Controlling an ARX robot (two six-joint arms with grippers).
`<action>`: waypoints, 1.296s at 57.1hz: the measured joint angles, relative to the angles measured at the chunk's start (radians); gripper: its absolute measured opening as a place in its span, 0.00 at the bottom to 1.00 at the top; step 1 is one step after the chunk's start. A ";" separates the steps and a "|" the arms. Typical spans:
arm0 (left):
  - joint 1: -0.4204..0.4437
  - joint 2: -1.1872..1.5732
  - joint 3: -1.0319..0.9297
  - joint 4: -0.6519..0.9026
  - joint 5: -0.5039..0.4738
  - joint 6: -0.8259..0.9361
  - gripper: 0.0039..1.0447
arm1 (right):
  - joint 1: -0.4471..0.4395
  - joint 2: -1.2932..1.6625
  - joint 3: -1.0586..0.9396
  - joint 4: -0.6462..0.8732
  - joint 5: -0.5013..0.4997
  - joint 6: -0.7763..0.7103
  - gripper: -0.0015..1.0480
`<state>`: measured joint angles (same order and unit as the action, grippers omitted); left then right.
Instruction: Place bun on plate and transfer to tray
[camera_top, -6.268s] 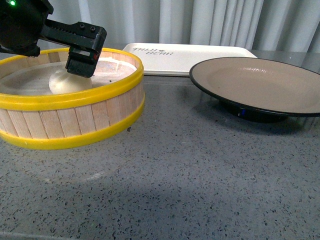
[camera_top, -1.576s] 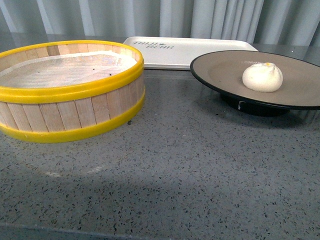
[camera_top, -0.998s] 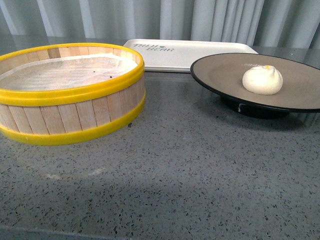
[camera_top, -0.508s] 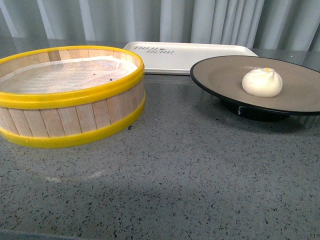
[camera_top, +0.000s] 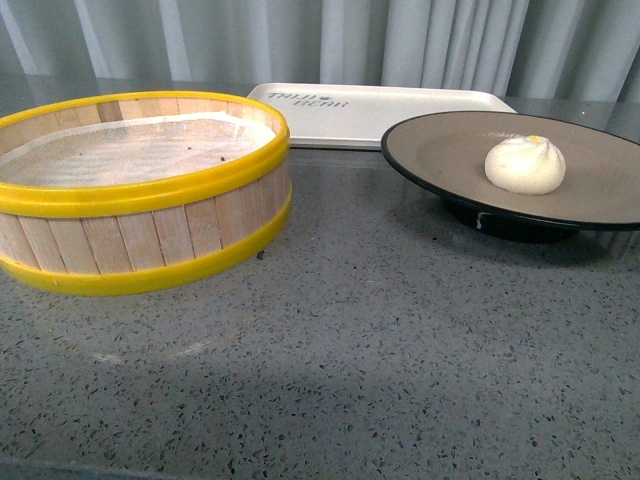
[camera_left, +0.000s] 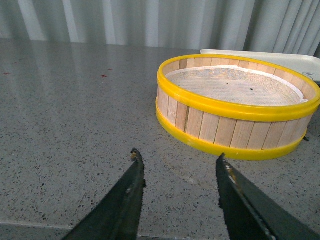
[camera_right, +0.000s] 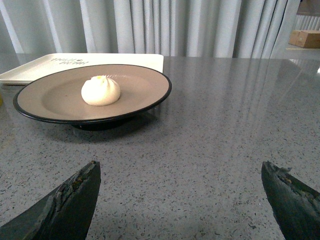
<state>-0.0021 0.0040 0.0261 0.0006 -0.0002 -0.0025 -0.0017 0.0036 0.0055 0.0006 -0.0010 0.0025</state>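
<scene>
Currently, the bun sits upright on the plate, near the plate's centre, with its pleated top and yellow dot facing up. The plate stands on the grey speckled worktop, not on the tray. The tray lies just behind the plate, and the plate rim hides part of its near edge. The basket stands left of the plate, apart from it, and is lined with white paper. The left tool is spread, grips nothing, and sits low over the worktop, facing the basket. The right tool is spread wide, grips nothing, and faces the plate and bun without touching either.
</scene>
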 joint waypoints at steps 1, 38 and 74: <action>0.000 0.000 0.000 0.000 0.000 0.000 0.54 | 0.000 0.000 0.000 0.000 0.000 0.000 0.92; 0.000 0.000 0.000 0.000 0.000 0.000 0.94 | -0.392 1.016 0.413 0.496 -0.067 0.181 0.92; 0.000 0.000 0.000 0.000 0.000 0.000 0.94 | -0.266 1.456 0.658 0.491 -0.418 1.093 0.92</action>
<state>-0.0021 0.0036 0.0261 0.0006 -0.0006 -0.0025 -0.2676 1.4593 0.6640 0.4915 -0.4194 1.0954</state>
